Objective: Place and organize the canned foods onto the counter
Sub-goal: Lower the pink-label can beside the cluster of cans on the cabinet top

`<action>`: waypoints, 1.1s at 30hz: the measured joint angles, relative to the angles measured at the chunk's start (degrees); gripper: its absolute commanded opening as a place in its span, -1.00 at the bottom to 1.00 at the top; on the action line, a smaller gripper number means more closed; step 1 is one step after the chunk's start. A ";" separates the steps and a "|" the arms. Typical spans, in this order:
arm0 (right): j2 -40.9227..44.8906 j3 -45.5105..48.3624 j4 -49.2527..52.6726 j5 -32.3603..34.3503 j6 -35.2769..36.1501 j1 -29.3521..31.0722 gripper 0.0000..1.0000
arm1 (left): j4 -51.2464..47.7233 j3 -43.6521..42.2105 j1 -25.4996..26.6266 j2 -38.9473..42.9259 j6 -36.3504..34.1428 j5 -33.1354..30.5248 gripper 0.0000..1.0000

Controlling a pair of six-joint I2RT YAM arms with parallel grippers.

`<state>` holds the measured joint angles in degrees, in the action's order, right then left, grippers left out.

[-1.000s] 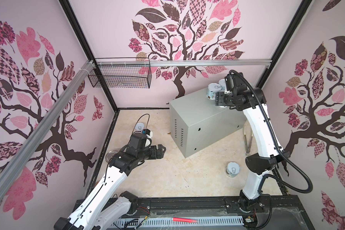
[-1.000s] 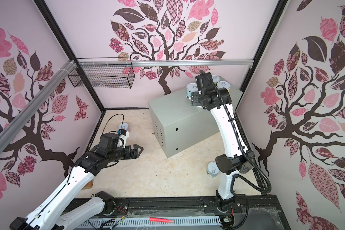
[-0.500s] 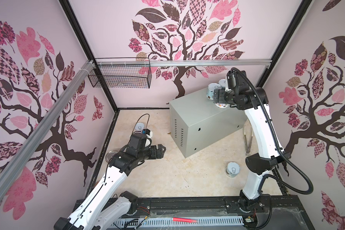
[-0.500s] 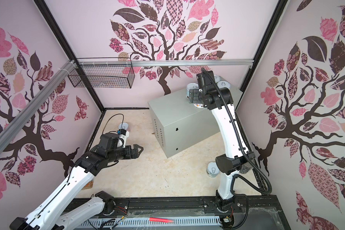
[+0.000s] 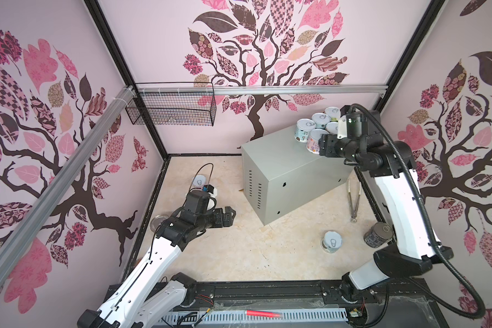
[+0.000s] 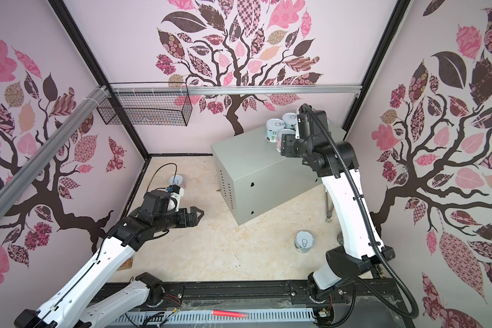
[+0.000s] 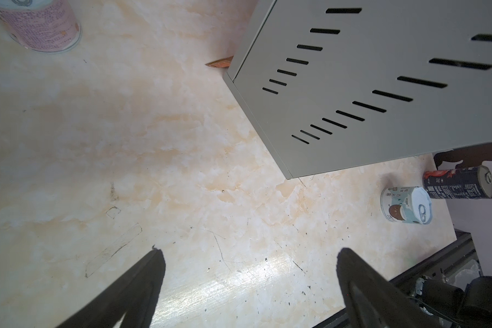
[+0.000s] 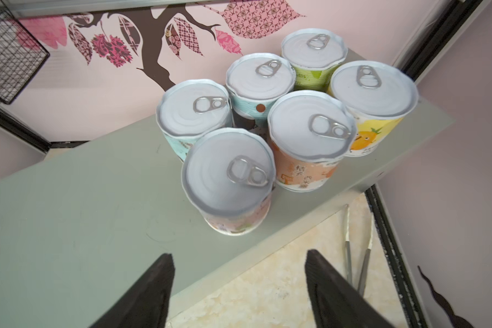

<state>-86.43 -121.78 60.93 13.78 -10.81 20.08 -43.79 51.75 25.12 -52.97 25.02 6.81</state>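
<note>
Several short cans with pale pull-tab lids stand bunched at the far right corner of the grey counter. My right gripper hovers open and empty over the counter's edge, just short of the nearest pink-labelled can; both top views show this gripper beside the cans. On the floor stand a short can, a dark-labelled can and a pink can. My left gripper is open above bare floor. A silver-topped can is half hidden behind the left arm.
Metal tongs lie on the floor between the counter and the right arm's base. A black wire basket hangs on the back wall rail. The counter's slotted side faces the left gripper.
My right gripper has risen a little and shifted toward the right wall, still beside the cluster of cans. The left arm has not moved.
</note>
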 measured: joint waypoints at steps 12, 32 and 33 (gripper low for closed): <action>8.81 20.26 -14.73 -8.85 -3.76 1.60 -0.32 | -0.11 0.00 0.00 -0.44 0.00 -1.40 0.96; 1.36 18.93 -21.53 -11.02 -4.46 2.82 -0.47 | -0.44 0.00 0.00 -1.36 0.00 -1.11 0.96; 0.98 18.53 -21.57 -10.93 -4.33 2.84 -0.49 | -0.44 0.00 0.00 -1.36 0.00 -1.09 0.96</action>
<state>-85.45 -103.24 39.35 2.85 -15.14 22.92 -44.23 51.75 25.12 -54.33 25.02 5.72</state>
